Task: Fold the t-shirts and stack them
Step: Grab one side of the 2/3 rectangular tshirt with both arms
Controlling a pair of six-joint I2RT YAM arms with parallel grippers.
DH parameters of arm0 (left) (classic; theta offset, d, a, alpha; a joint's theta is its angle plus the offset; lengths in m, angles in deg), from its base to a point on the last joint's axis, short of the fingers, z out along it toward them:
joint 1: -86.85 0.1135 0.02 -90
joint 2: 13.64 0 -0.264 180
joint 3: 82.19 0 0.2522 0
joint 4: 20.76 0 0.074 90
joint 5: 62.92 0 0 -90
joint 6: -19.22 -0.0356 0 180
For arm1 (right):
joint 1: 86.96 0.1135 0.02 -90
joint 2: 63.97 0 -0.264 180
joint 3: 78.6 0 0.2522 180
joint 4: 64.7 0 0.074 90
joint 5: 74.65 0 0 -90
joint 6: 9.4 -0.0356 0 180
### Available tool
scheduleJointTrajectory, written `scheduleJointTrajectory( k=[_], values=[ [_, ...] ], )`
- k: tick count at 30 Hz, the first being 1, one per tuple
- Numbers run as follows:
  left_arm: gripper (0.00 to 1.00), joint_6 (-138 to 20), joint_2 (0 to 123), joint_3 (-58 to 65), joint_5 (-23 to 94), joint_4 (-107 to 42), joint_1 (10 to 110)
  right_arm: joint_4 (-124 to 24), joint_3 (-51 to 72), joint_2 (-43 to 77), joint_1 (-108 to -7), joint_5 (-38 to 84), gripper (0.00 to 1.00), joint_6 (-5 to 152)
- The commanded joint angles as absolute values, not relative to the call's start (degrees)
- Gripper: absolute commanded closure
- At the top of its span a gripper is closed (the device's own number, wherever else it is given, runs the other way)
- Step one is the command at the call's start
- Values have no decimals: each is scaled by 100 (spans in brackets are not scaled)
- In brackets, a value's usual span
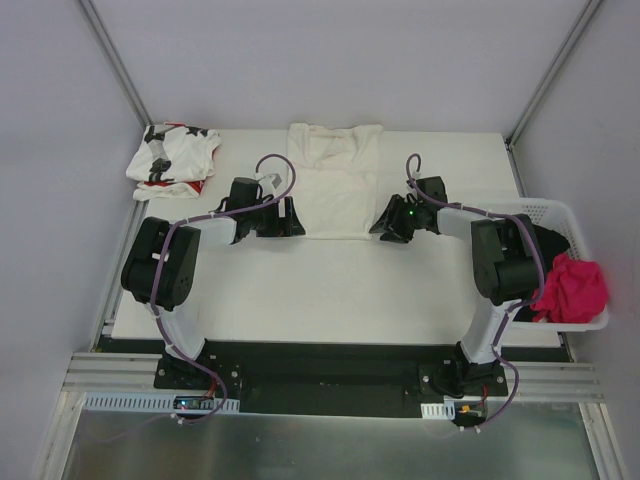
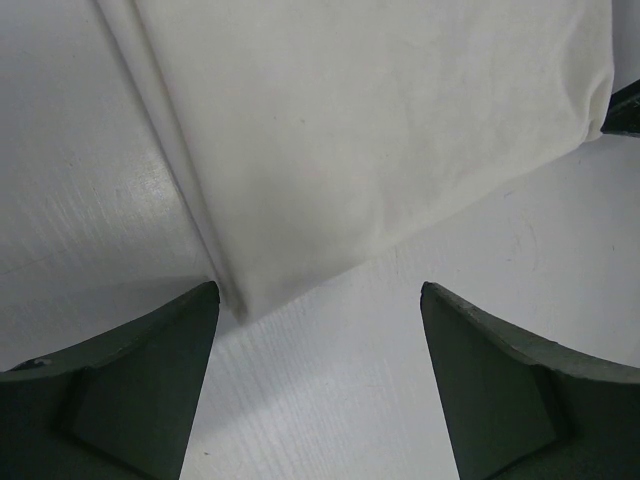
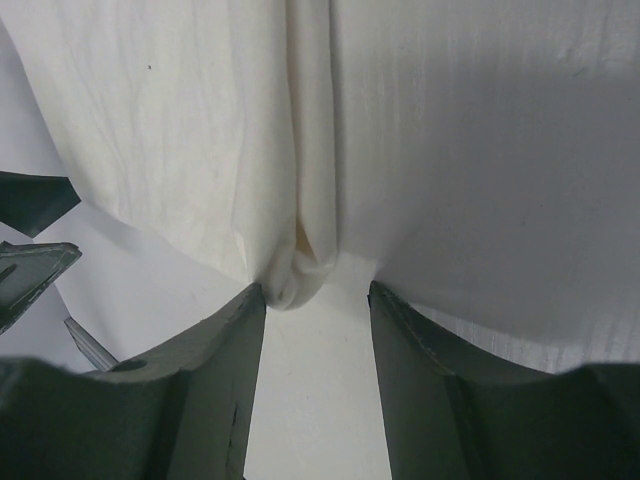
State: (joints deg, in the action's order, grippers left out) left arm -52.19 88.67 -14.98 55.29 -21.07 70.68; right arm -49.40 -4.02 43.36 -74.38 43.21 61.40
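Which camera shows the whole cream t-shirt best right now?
Top external: the cream t-shirt lies at the far middle of the table, fully in frame. The left wrist view shows only its near part, with both near corners. The right wrist view shows only its near part too.

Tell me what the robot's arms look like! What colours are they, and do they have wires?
The left arm and the right arm both have chunky black joints joined by white tubes. A purplish cable loops along each one. Each arm ends in two dark, wedge-shaped fingers. A tiny green light glows on the right wrist.
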Motion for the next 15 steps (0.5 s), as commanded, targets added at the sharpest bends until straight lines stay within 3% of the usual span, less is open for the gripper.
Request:
scheduleJointTrajectory(
  k=[1, 15],
  values=[
    [19, -5373, 8849, -1490, 5494, -2116, 7041, -4900, -270, 4308, -7492, 4163, 51, 6285],
    [19, -5382, 8929, -1481, 5530, -2178, 7041, -5067, 46, 4721, -7290, 4269, 50, 6012]
  ],
)
